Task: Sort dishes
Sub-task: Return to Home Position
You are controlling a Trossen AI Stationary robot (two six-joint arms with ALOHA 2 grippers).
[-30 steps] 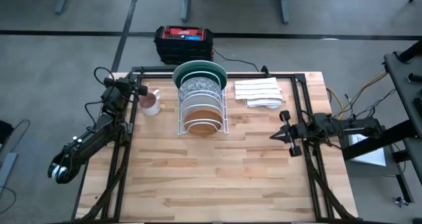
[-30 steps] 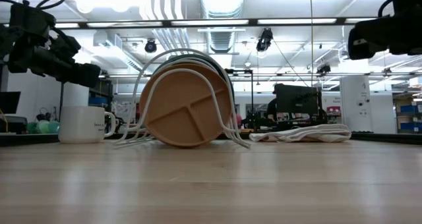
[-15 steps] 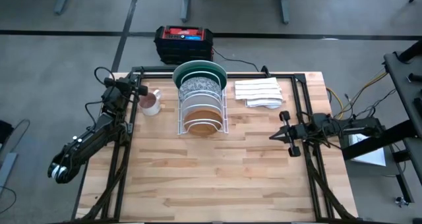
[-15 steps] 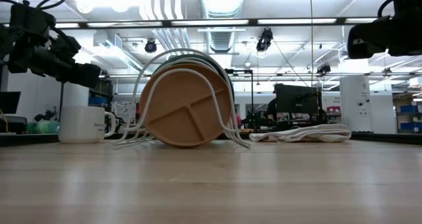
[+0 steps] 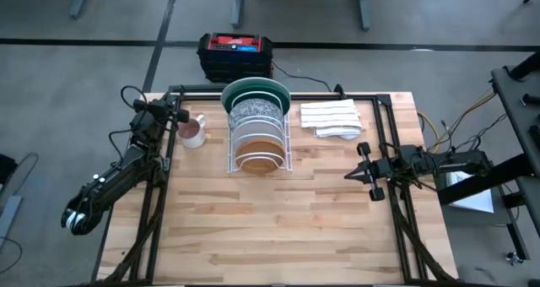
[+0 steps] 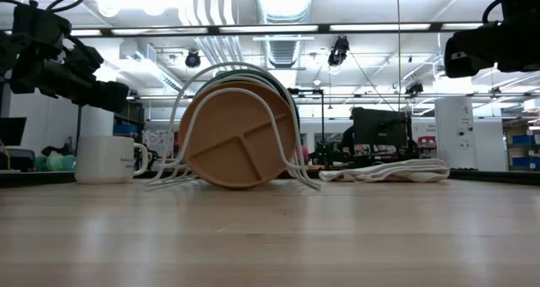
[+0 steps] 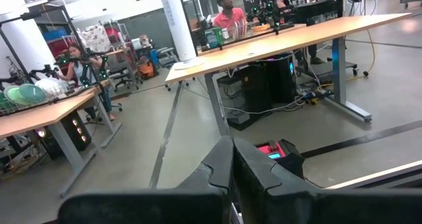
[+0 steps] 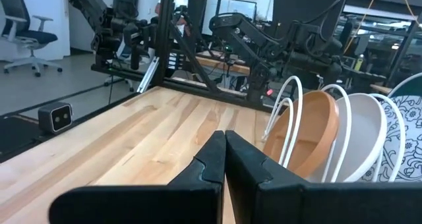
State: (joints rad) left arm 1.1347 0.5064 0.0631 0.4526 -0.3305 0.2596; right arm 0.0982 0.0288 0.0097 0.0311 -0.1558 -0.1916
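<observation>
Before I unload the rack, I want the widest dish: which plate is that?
The dark green plate, at the rack's end nearest the red-and-black box; its rim spreads wider than the grey-speckled plate, the white plate and the tan-brown plate.

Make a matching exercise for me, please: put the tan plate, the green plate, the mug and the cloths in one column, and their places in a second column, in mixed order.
Things:
1. tan plate
2. green plate
3. mug
4. cloths

Places:
a. on the table, on the left arm's side of the rack
b. in the rack, at the end toward the table's middle
c. on the table, on the right arm's side of the rack
d. in the rack, at the end by the table's edge

Pairs: 1-b, 2-d, 3-a, 4-c
</observation>
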